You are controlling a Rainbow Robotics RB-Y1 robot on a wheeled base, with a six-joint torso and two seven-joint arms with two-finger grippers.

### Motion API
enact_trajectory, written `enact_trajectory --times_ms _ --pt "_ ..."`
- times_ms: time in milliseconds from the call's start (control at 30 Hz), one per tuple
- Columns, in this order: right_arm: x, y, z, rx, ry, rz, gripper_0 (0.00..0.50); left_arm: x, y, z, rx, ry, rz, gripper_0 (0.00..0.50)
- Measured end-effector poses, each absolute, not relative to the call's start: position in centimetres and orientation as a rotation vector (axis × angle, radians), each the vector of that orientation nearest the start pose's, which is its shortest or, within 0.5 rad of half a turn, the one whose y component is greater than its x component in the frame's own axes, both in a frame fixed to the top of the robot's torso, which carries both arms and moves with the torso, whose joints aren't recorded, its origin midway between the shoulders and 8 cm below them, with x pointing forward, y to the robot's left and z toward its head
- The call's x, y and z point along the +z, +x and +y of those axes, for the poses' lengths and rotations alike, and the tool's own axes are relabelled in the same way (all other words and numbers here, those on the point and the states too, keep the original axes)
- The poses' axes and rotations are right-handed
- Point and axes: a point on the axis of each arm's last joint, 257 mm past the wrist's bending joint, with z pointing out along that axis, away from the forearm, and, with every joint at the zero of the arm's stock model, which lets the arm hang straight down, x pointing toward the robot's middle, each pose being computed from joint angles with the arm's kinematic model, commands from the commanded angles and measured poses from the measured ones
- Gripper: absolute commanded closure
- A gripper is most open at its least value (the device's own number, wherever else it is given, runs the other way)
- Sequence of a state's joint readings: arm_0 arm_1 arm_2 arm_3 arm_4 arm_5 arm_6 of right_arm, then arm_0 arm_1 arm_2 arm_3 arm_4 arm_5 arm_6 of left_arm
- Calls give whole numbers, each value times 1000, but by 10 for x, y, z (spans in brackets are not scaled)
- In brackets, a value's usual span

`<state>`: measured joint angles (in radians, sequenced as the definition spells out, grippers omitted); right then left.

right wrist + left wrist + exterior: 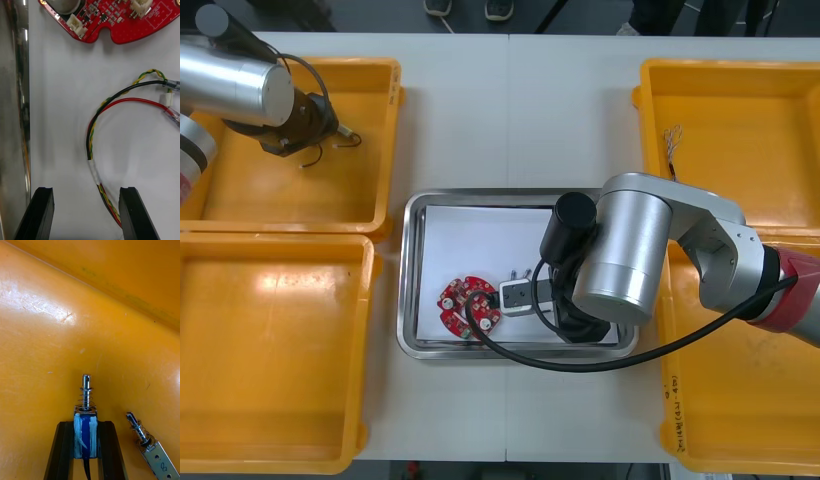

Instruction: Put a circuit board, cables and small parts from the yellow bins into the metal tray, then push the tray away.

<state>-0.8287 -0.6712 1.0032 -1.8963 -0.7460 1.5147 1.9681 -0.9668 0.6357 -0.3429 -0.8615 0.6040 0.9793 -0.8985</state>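
Observation:
My left gripper [85, 444] is shut on a small metal part [85, 427] with a blue-wrapped body and a spring pin sticking out past the fingertips. In the front view it [343, 137] hangs over the far left yellow bin [375, 120]. A second small metal part [150, 448] lies on the bin floor beside the fingers. My right gripper [88, 213] stands open low over the metal tray [412, 300], its fingers either side of a red, yellow and black cable [98, 180]. A red circuit board [468, 305] lies in the tray just beyond.
The tray's shiny wall [15, 112] runs close beside one right finger [39, 213]. A white connector [515, 295] lies next to the board. The far right bin [740, 130] holds a twisted cable [672, 145]. The near bins [270, 340] flank the tray.

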Motion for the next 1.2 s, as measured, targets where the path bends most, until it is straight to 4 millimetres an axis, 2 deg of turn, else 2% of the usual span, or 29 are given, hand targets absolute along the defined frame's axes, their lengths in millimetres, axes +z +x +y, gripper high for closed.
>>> enact_trajectory --times_ms 200,400,567,767,1033,1200 --pt "-284 407 -89 -381 -2093 1896 0 -181 673 338 -132 -587 2296 500" --pt "-266 401 -90 -426 -2106 1873 0 -183 667 338 -117 -594 2326 500" --pt "-236 399 -100 -480 -2084 1901 0 -185 650 332 -90 -601 2404 500" --pt "-196 402 -114 -530 -2009 1966 0 -168 631 324 -66 -593 2467 500" --pt "-137 420 -103 -484 -1827 1908 0 -141 609 310 -16 -453 2512 500" --pt "-114 428 -107 -481 -1751 1892 0 -131 584 298 34 -357 2552 500"
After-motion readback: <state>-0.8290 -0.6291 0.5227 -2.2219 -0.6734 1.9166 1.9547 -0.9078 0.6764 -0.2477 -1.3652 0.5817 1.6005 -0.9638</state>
